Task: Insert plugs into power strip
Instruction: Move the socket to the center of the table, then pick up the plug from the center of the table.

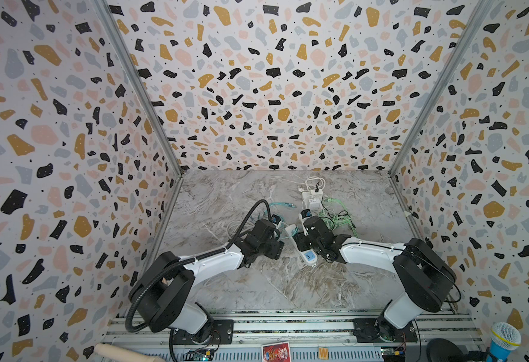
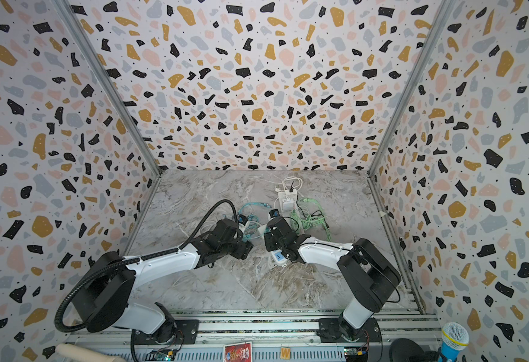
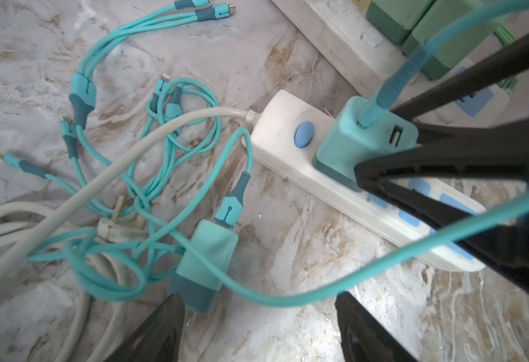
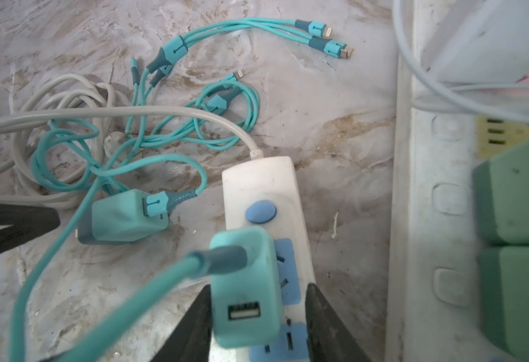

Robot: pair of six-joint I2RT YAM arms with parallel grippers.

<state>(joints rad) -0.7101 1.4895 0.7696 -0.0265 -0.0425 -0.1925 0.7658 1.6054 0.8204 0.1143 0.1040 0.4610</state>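
A white power strip with blue sockets and a blue button lies on the marble table. A teal plug stands upright in it, its teal cable arching away. My right gripper is open around this plug: one finger lies against its side and the other stands off with a gap. A second teal plug lies loose on the table beside the strip. My left gripper is open just above the table, one fingertip next to this loose plug. Nothing is between its fingers except a crossing teal cable.
A longer white strip lies parallel, carrying green plugs and a white charger. Tangled teal cables and a grey-white cord lie beyond the loose plug. Green cables pile behind the right arm.
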